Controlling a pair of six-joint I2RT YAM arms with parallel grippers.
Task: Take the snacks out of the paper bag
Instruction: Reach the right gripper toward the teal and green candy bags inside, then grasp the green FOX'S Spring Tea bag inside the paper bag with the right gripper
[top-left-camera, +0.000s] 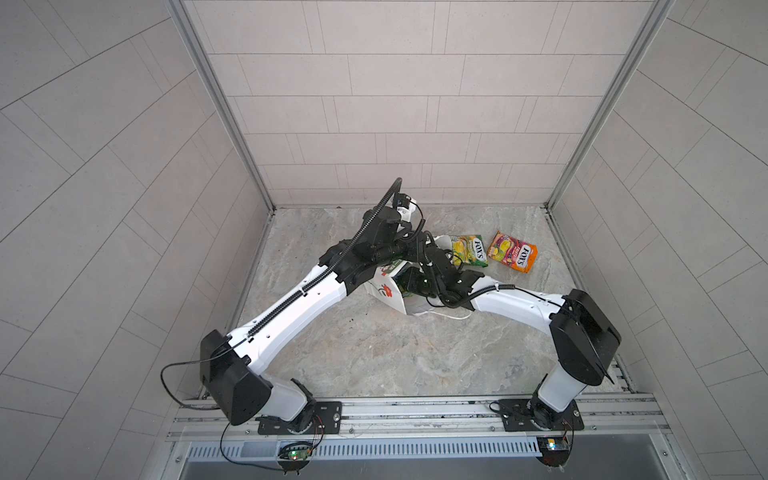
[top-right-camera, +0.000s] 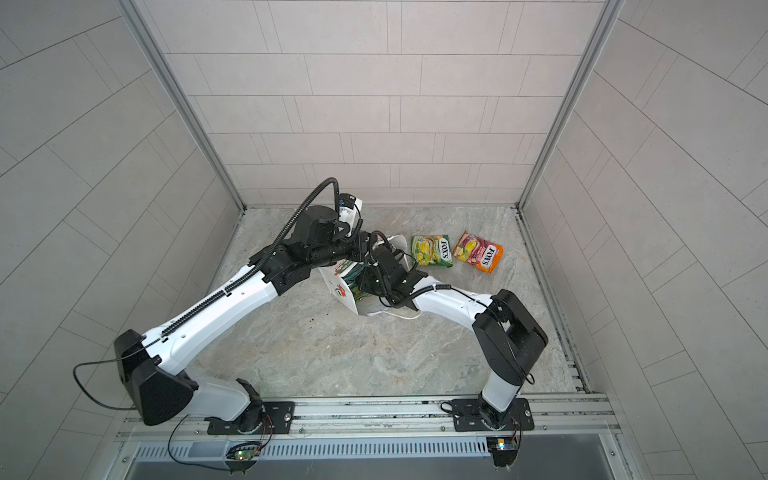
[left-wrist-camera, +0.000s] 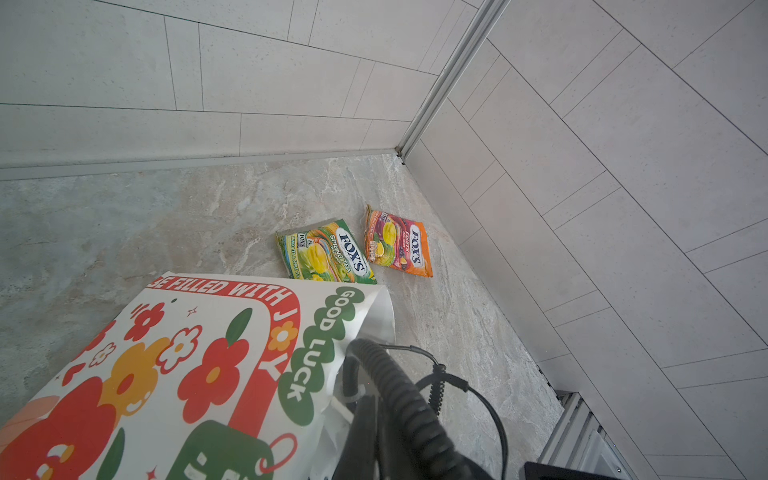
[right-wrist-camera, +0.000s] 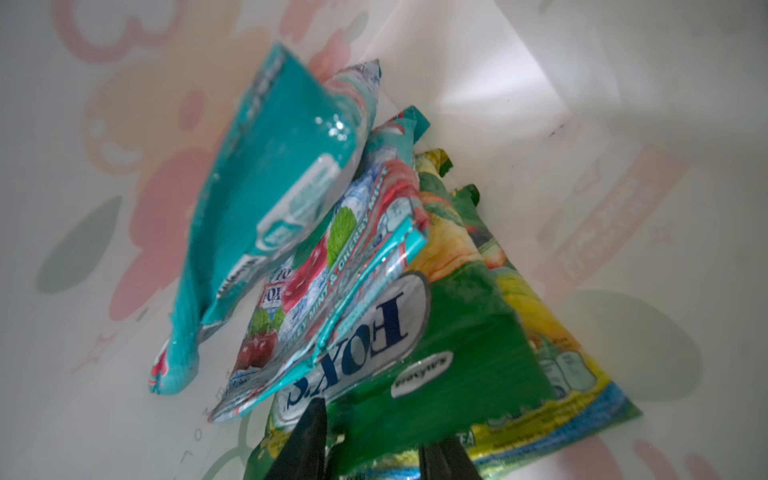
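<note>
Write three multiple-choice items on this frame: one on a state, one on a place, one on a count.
1. The paper bag is: A) upright and closed B) folded flat C) tipped over, mouth open.
2. The orange-pink packet lies: A) inside the bag B) on the table beside the green-yellow packet C) on the front rail.
3. Packets lying outside the bag: A) one B) two C) four.

C: the right gripper reaches in sideways among packets.
B: both top views show them side by side.
B: only those two show on the table.
</note>
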